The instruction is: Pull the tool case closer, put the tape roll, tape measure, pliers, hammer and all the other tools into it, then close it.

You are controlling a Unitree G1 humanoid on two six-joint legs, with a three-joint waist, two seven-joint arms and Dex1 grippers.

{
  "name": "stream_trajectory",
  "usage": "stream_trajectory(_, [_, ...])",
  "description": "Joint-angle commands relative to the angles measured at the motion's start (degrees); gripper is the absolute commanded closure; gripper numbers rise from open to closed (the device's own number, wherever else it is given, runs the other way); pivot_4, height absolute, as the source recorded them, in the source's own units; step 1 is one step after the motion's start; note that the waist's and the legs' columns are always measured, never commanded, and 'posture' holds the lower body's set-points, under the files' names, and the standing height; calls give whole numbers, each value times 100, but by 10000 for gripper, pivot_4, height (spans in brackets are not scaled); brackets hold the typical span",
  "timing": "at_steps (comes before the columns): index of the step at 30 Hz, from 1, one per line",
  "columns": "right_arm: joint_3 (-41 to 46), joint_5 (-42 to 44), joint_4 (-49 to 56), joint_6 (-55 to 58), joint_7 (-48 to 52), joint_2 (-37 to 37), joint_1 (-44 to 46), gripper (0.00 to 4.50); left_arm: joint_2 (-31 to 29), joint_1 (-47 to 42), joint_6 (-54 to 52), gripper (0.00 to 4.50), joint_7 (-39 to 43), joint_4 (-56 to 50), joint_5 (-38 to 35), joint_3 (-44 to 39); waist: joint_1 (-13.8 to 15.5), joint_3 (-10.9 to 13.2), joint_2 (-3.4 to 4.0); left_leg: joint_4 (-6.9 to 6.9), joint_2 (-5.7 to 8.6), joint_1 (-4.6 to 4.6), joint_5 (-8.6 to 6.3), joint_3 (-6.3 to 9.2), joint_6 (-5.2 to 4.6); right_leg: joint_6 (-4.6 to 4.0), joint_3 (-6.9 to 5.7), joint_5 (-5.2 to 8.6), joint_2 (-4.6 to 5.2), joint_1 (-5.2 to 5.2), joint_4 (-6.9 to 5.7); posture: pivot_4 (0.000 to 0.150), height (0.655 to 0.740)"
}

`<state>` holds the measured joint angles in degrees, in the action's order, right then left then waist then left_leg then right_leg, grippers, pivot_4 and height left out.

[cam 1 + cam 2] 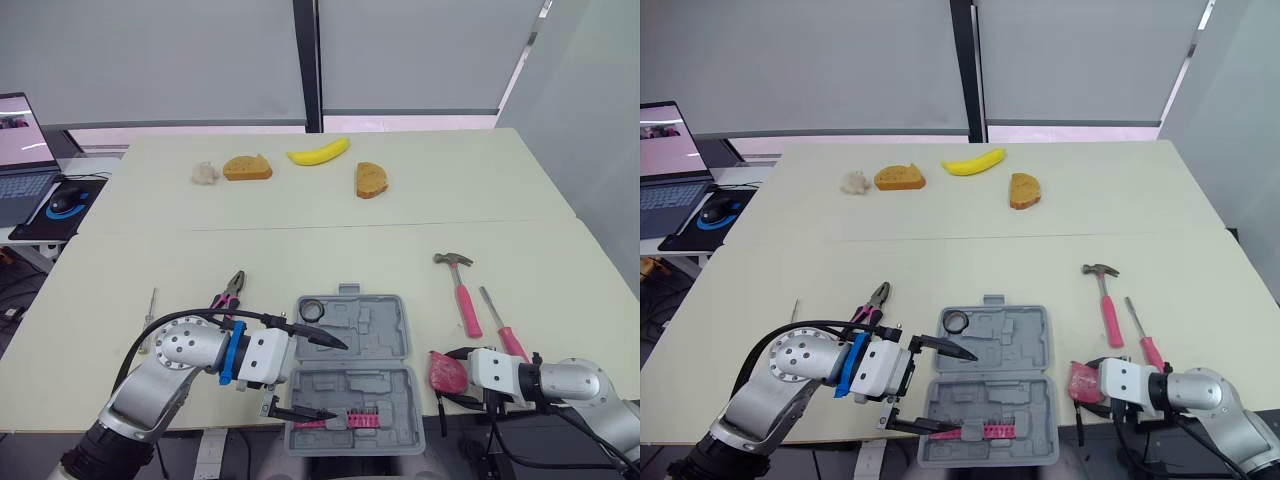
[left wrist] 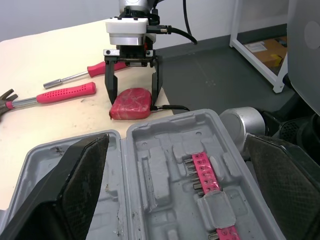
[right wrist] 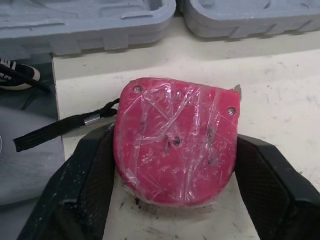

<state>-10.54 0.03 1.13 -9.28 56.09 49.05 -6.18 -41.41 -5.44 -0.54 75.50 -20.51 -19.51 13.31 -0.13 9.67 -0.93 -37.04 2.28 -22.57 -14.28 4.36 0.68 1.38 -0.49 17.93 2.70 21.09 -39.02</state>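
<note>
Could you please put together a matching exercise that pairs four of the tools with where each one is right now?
Things:
1. tape roll
2. tape measure
3. hammer
4. pliers

Places:
A. lying on the table, to the right of the tool case
B. between the right gripper's fingers, at the table's near edge
C. inside the open case, in its far left corner
D. lying on the table, to the left of the case

Pairs: 1-C; 2-B; 3-A; 4-D

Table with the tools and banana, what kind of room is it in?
Probably an office or test lab: a laptop and mouse sit beside the table, and blinds hang behind it.
</note>
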Motion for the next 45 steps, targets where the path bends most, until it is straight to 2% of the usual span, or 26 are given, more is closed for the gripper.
stream_trajectory(1, [36, -60, 66, -72, 11, 17, 10, 13566, 22, -35, 104, 0, -56, -48, -8, -14, 0, 0, 1, 0, 0, 0, 0, 0, 0, 0, 0, 0, 0, 0, 0, 1500, 7400])
stream_trajectory(6, [429, 27, 708, 416, 11, 324, -220, 13566, -88, 85, 8, 0, -252, 114, -65, -364, 3, -2, 4, 0, 1, 0, 0, 0, 0, 0, 0, 0, 1, 0, -1, 1500, 7400])
stream_trajectory(10, [495, 35, 1903, 1750, 308, 799, 33, 13566, -256, 79, -391, 0, -542, 258, -53, -694, -21, -4, 9, 0, 0, 2, 0, -1, 0, 0, 2, 0, 1, 2, -4, 1500, 7400])
stream_trajectory(15, [-49, 87, 2794, 3447, 828, 925, 1379, 13567, -232, -110, -786, 0, -941, 305, 14, -844, -15, -4, 9, -1, -6, 4, 0, 9, 0, 0, -7, 0, -6, 0, -5, 1500, 7400])
stream_trajectory(20, [-1285, -254, 2535, 4404, 1499, 480, 3344, 13567, -274, -119, -933, 0, -1177, 332, 92, -944, -28, -4, 8, -1, 1, -4, 0, 5, 1, -1, -3, 0, 1, 7, 0, 1500, 7400])
stream_trajectory(23, [-1892, -477, 2022, 4484, 1736, 4, 4248, 13567, -279, -134, -1049, 0, -1236, 342, 103, -924, -43, -3, 8, 0, 1, -14, 1, 6, 1, -1, -4, -1, 3, 19, 1, 1500, 7400])
stream_trajectory(27, [-2376, -713, 1311, 4092, 1881, -407, 4763, 13567, -266, -109, -983, 0, -1232, 369, 224, -813, -17, -4, 8, -1, 4, -22, 1, 7, 2, -2, -6, -1, 7, 27, 1, 1500, 7400])
stream_trajectory(36, [-2855, -1230, -211, 3106, 1946, -991, 5134, 13567, -81, -27, -882, 0, -1392, 343, 373, -685, -27, -4, 8, -5, 16, -21, 3, 0, 5, 1, -7, -3, 25, 30, -7, 1500, 7400])
stream_trajectory(45, [-2909, -1747, -989, 2402, 1811, -1367, 5208, 13567, -35, -38, -698, 0, -1429, 395, 555, -601, -39, -3, 8, -4, 14, -21, 4, 0, 7, 0, -7, -3, 23, 33, -9, 1500, 7400])
